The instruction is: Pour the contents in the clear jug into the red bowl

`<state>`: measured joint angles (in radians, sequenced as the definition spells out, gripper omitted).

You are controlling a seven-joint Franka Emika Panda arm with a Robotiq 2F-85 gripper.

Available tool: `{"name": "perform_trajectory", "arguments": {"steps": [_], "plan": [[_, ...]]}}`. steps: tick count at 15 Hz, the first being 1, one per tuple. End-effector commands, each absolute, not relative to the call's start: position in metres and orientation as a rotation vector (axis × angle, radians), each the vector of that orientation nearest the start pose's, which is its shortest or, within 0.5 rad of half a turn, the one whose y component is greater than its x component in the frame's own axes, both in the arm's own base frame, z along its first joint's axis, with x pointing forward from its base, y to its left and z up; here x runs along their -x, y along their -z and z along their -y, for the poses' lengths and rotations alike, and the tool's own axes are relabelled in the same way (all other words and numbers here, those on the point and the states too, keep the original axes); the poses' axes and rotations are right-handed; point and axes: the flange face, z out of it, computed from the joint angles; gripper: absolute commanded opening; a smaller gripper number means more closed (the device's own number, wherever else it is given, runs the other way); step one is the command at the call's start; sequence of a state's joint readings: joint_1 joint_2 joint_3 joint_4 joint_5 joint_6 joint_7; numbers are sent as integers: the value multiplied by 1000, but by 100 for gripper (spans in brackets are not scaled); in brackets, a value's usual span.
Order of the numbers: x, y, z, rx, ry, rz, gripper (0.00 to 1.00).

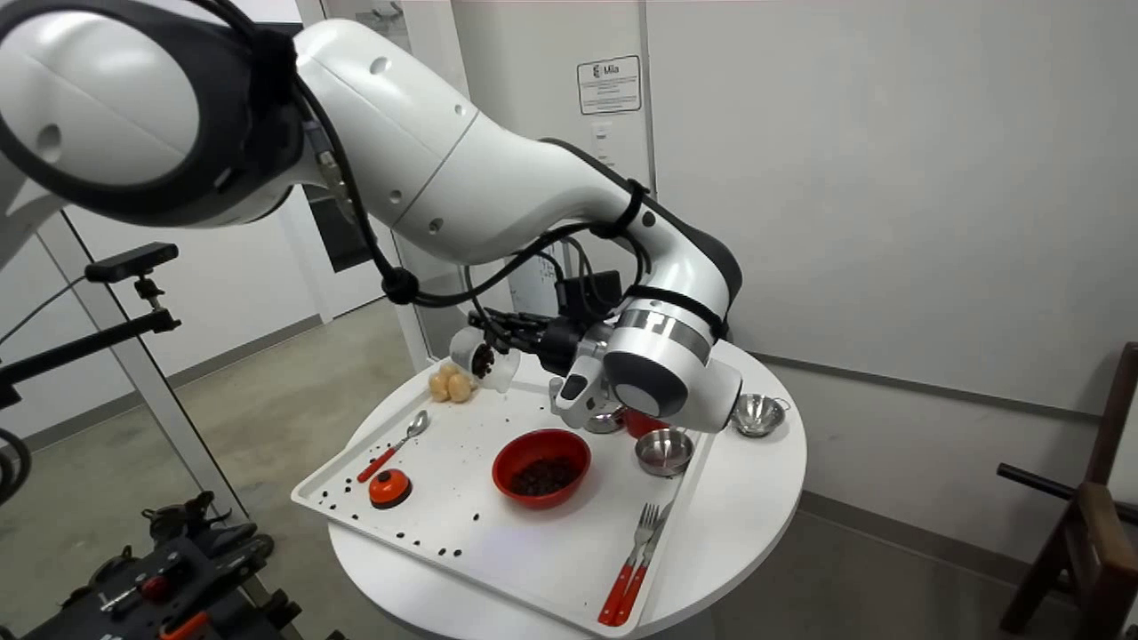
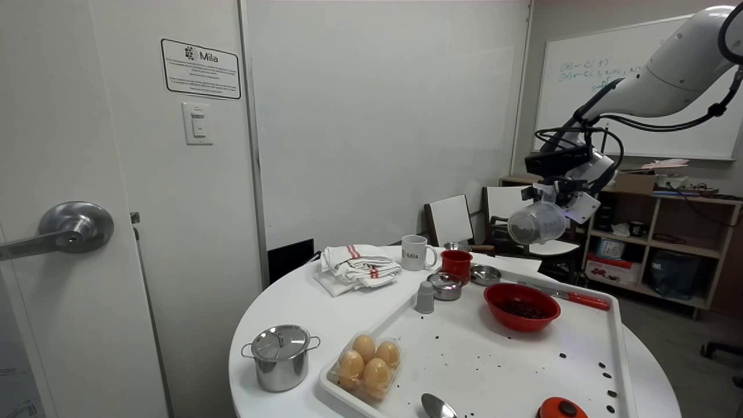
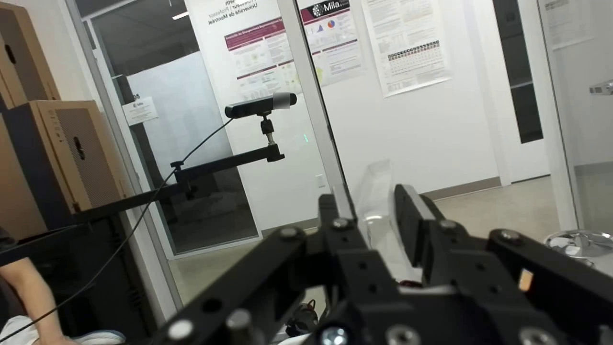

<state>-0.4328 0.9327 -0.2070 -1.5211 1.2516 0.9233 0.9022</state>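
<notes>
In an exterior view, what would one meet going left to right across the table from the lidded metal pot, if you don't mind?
Lidded metal pot, eggs, white mug, red cup, red bowl.

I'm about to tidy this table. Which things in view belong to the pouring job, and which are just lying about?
For the job:
clear jug, held tilted
gripper, holding the jug
red bowl, dark pieces inside

Just lying about:
spoon
fork
knife
eggs
lidded metal pot
white mug
folded towels
red cup
round orange thing
</notes>
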Motion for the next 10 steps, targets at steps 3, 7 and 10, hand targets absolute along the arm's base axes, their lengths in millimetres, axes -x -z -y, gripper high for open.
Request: {"name": "perform_trajectory", "arguments": {"steps": [3,7,10], "plan": [[-558,-167,221,952,-1655,-1133,9],[-560,-168,220,925,-1685,-1068,9],[-561,-168,220,916,-1697,-1046,9]]}}
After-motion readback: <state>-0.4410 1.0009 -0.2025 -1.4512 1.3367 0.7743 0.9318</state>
